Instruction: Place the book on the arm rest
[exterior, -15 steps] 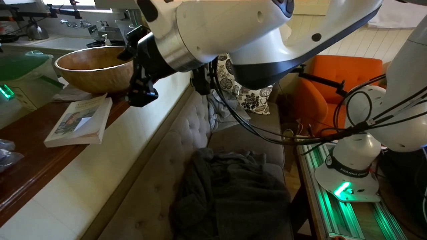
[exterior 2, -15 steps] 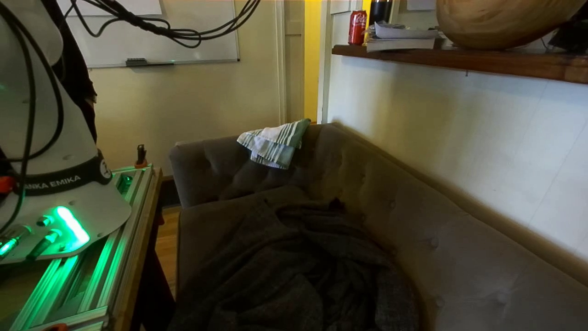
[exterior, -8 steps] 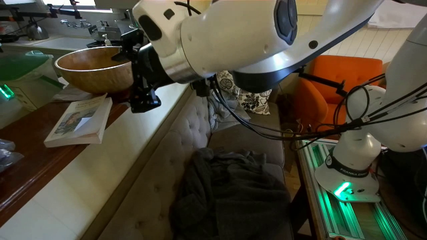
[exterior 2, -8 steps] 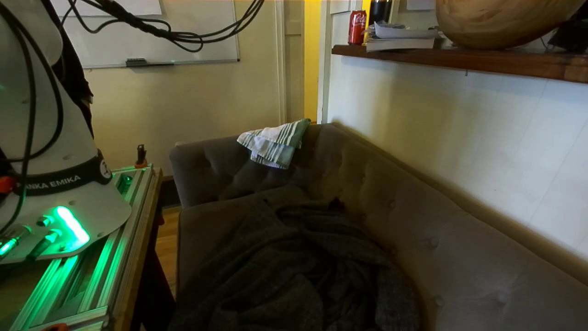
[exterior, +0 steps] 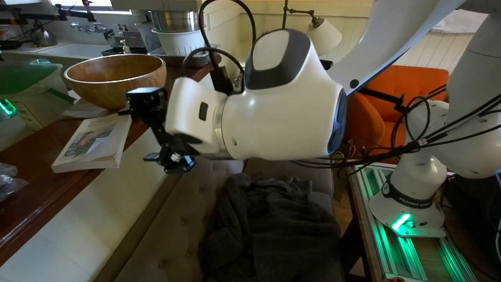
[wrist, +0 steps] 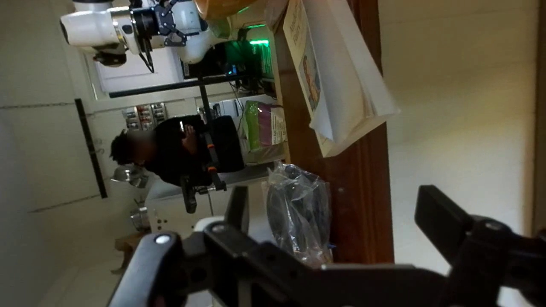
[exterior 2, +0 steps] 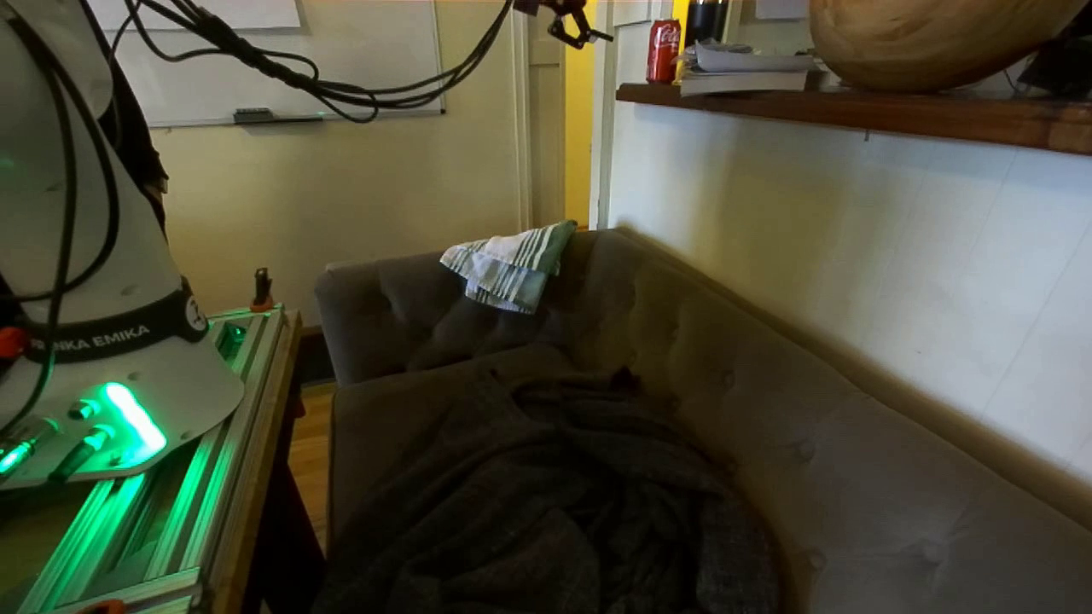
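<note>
Hand [wrist: 330,204] sits lower and turned, compared with the earlier frame. Book [exterior: 93,143] lies flat on the shelf [exterior: 43,192], seven o'clock of the bowl [exterior: 117,93] in an exterior view, overhanging slightly, presumably offering purchase. Hand, at its three o'clock, is spread, holding nothing.

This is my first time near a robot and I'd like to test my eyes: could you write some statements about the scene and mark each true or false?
1. The book and a bowl rest on the wooden ledge. True.
2. The book stands on its edge. False: it lies flat.
3. A striped cloth hangs over the arm rest. True.
4. Something is being gripped. False: the pincer stands open, holding nothing.
5. A red drink can stands upright. True.
6. The bowl is tipped onto its side. False: it sits with its opening upward.
</note>
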